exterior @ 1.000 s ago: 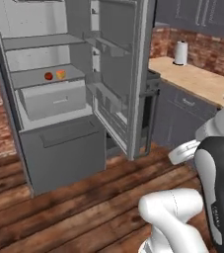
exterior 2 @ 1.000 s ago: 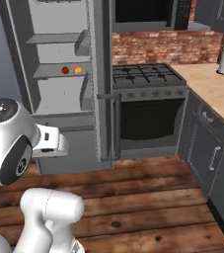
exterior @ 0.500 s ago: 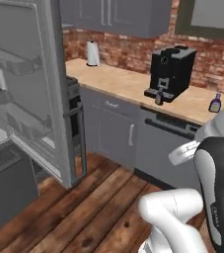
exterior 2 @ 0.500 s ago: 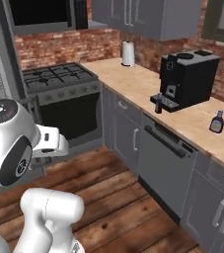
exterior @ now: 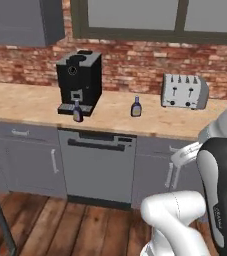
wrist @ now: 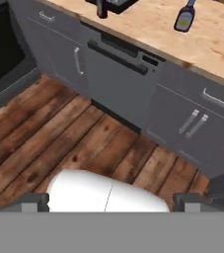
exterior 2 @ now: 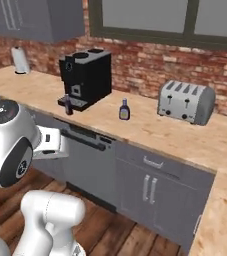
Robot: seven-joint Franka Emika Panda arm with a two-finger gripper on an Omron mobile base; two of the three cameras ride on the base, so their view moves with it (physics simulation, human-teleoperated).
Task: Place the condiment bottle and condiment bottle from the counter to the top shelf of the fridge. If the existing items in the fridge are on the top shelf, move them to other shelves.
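Note:
Two small dark condiment bottles stand upright on the beige counter (exterior: 30,102). One bottle (exterior: 77,111) is right in front of the black coffee machine (exterior: 80,80), and the other bottle (exterior: 136,106) stands alone between that machine and the toaster. The hand view has them at its top edge: the first bottle (wrist: 101,7) and the second bottle (wrist: 185,19). My gripper (wrist: 111,203) hangs open and empty over the wooden floor, well short of the counter (wrist: 217,44). But for the edge of its door, the fridge, its shelves and the items in it are out of view.
A silver toaster (exterior: 185,91) sits at the counter's right. A dishwasher front (exterior: 97,167) with a bar handle is under the bottles, between grey cabinet doors. A paper towel roll (exterior 2: 20,60) stands far left, and the counter turns a corner at the right (exterior 2: 220,210).
The base has swung right, so the whole picture shifted from the open fridge, past the stove, to the counter with coffee machine and toaster. The arm keeps its pose.

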